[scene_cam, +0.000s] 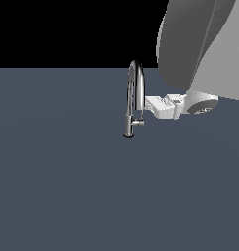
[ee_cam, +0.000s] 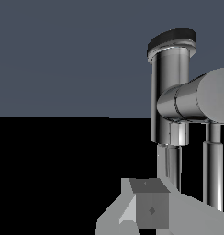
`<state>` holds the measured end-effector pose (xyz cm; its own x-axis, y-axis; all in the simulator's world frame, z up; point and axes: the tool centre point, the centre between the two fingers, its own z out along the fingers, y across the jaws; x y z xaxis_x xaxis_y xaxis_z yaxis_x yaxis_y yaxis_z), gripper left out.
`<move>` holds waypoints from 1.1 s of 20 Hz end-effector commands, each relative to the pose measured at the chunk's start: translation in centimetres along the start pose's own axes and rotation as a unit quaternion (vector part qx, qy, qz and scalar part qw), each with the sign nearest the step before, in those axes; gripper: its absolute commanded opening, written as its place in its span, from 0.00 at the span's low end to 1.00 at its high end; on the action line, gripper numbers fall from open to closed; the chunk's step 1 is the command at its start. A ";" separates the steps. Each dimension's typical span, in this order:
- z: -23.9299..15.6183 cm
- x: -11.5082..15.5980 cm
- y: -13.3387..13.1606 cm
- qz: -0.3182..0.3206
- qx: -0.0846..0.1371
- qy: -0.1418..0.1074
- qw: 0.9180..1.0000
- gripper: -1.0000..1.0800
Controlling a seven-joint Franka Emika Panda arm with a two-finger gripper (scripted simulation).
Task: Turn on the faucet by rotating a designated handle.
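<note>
1. A flat, plain slate-blue surface (scene_cam: 67, 186) fills the lower part of the exterior view and has no visible edges or markings.
2. Above the surface's far edge the background is solid black, with no walls or furnishings to be seen.
3. A tall, slim, shiny chrome gooseneck faucet (scene_cam: 133, 93) stands upright on the surface, a little toward the exterior view's right of centre, its arched spout curving over at the top.
4. A short, stubby chrome handle (scene_cam: 138, 123) sticks out sideways from the lower stem toward the exterior view's right.
5. The white robot gripper (scene_cam: 147, 104) reaches in from the exterior view's right, close beside the spout and above the handle; whether it touches either cannot be told.
6. In the wrist view the faucet's stem (ee_cam: 170, 92) and the handle (ee_cam: 196, 98) take up the right half of the frame at close range, with one grey fingertip (ee_cam: 148, 209) in front.
7. Whether the gripper's jaws are wide or narrow cannot be told.
</note>
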<state>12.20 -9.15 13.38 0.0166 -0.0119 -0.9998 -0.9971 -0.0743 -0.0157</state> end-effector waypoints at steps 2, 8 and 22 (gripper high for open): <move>0.1 0.6 -0.1 0.006 0.007 -0.006 1.000 0.00; 0.1 0.6 0.0 0.006 0.007 -0.007 1.000 0.00; 0.1 0.2 1.5 0.006 0.007 -0.007 1.000 0.00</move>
<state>10.91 -9.14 13.09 0.0036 0.0003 -1.0000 -0.9981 -0.0609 -0.0036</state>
